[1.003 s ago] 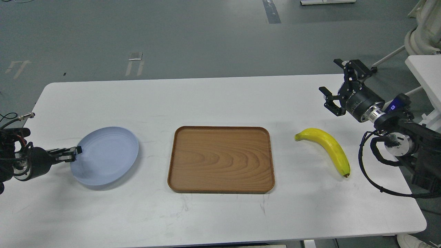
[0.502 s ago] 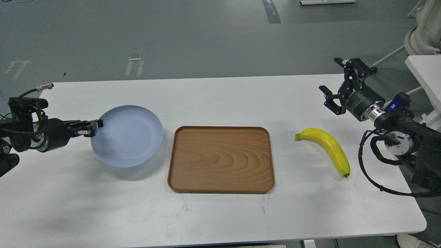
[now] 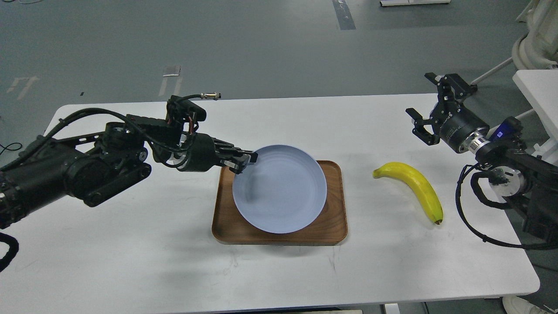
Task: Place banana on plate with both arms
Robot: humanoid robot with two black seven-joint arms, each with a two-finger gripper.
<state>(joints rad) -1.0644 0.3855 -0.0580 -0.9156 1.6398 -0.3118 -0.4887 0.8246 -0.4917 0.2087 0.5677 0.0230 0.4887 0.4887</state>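
Observation:
The pale blue plate (image 3: 281, 189) hangs over the brown wooden tray (image 3: 335, 229) at the table's middle. My left gripper (image 3: 245, 160) is shut on the plate's left rim and holds it there; whether the plate touches the tray I cannot tell. The yellow banana (image 3: 414, 185) lies on the table to the right of the tray, brown tip toward the front. My right gripper (image 3: 425, 104) is open and empty, raised above the table behind and to the right of the banana.
The white table (image 3: 130, 244) carries only the tray and the banana. Its right edge runs close to my right arm (image 3: 505, 170). White equipment (image 3: 538, 91) stands beyond the table's far right corner.
My left arm has carried the plate to the right, from the table's left side to above the tray. The right arm and the banana have hardly moved.

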